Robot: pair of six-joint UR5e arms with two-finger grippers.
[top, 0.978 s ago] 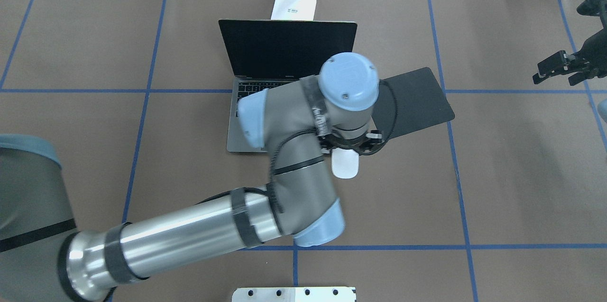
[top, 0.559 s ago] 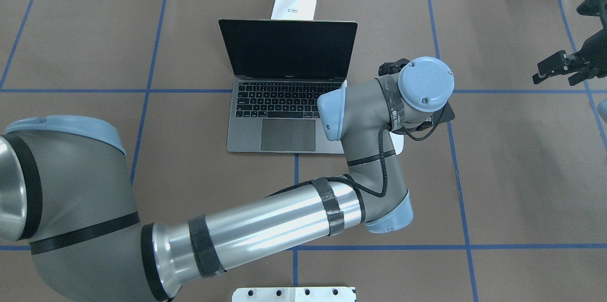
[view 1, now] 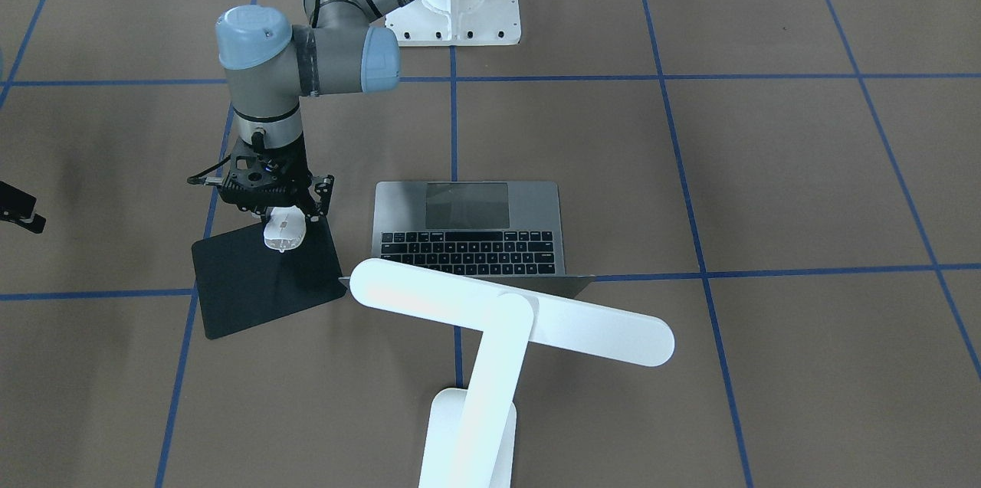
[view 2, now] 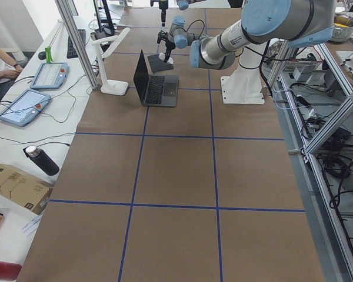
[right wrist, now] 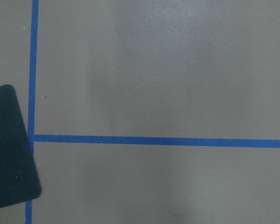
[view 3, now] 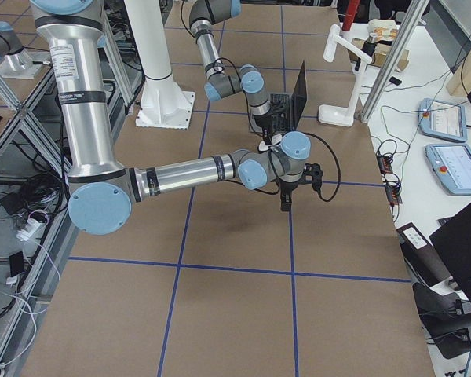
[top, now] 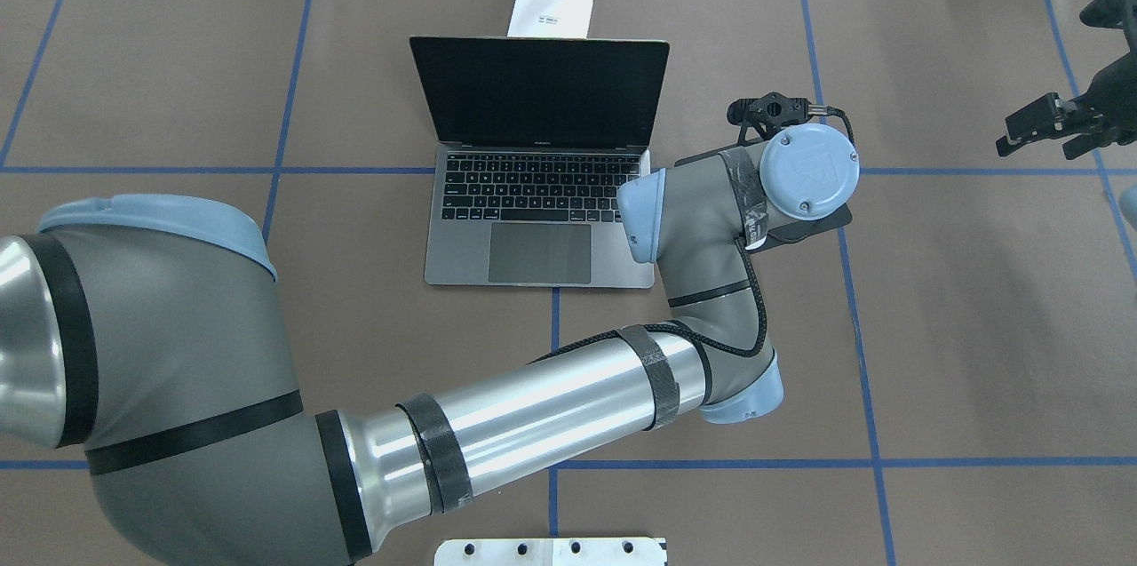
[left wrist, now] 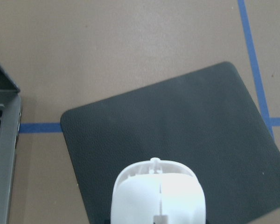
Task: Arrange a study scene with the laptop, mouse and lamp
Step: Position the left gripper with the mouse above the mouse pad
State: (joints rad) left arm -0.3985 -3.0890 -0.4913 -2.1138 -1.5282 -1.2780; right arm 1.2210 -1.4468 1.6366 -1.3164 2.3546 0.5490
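Exterior front-facing view, left of centre: the left arm's jaws are closed on the small smooth white oval mouse (view 1: 284, 234), holding it over the flat black rectangular mouse pad (view 1: 260, 285). Whether it touches the pad I cannot tell. The slim space-grey metal laptop (view 1: 536, 201) lies open mid-frame, just right of the pad. The white desk lamp with a long flat bar head (view 1: 490, 304) stands below it, head reaching over the screen's top edge. The right arm's jaws show only as a dark shape at the far left edge — open or closed, I cannot tell.

The likely trouble is placement. The mouse hangs over the pad so that, let go here, it should land on it, but may still rock or slide, being smooth. Released from any height, it could skid. The wrist also hangs close to the laptop's corner — a careless swing away might nudge it.

No container figures here, and the pad bears nothing else.
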